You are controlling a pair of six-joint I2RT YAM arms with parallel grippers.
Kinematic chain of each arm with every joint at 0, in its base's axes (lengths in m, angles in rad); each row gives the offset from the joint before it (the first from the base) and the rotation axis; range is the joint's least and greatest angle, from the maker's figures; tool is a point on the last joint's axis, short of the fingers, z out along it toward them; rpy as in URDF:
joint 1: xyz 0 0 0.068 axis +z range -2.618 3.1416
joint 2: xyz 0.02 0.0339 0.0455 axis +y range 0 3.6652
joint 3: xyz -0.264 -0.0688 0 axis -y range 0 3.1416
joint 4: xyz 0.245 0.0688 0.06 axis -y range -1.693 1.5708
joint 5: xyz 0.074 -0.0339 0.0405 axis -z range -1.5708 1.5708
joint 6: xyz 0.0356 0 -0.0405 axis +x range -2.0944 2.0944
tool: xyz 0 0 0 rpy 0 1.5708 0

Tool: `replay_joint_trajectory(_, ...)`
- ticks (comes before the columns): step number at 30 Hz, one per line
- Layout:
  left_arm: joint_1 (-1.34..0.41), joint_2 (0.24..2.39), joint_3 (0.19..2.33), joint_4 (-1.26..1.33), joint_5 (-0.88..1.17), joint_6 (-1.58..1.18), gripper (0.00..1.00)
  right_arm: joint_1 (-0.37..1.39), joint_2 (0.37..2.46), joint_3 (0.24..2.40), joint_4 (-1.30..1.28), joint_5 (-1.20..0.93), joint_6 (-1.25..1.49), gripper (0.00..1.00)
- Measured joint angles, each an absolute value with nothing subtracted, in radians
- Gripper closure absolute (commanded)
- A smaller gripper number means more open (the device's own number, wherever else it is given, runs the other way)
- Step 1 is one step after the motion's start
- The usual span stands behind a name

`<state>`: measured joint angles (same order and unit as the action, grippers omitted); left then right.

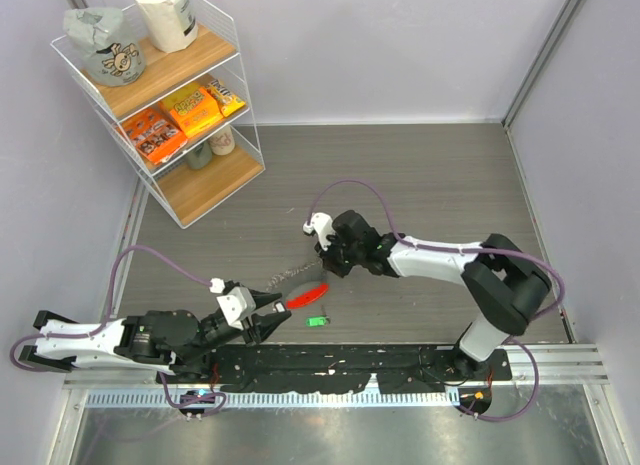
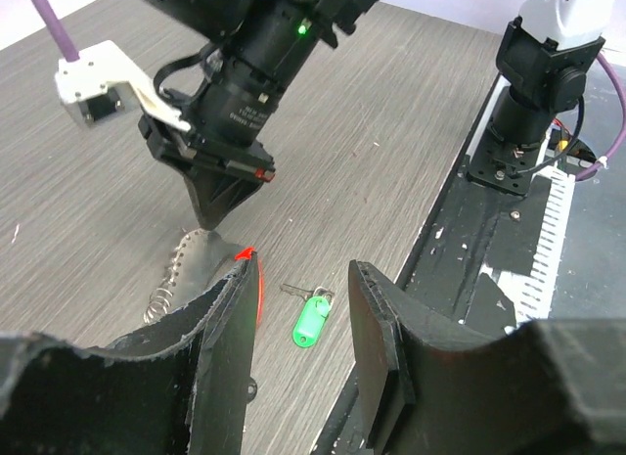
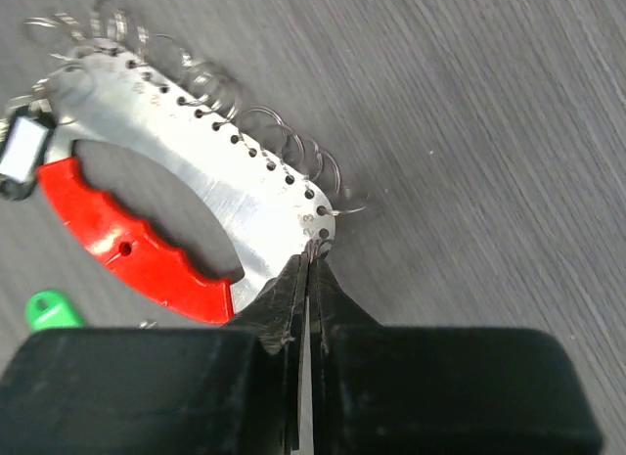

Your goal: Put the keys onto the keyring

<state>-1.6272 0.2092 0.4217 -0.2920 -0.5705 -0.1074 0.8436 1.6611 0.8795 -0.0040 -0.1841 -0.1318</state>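
While the green key lies loose on the table, just beside the keyring, the task looks barely begun. Top view: keyring flat between the two arms, long axis roughly left-right, slightly slanted.

Left wrist: left gripper jaws apart, gripping nothing.

Right wrist: right gripper closed, seemingly nipping the keyring's near tip; axis runs diagonally away. Black key at far end; threaded or not, cannot tell.
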Motion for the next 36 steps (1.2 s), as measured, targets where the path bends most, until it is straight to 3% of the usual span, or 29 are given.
replay_joint_trajectory(16,-1.627,0.138,0.457,-0.290,-0.478,-0.069,0.55,0.955,1.248,0.847,-0.124,-0.484,-0.081,0.94)
replay_joint_trajectory(36,-1.627,0.098,0.539,-0.221,-0.247,-0.017,0.54,1.173,0.853,0.929,-0.218,-0.553,-0.100,0.94)
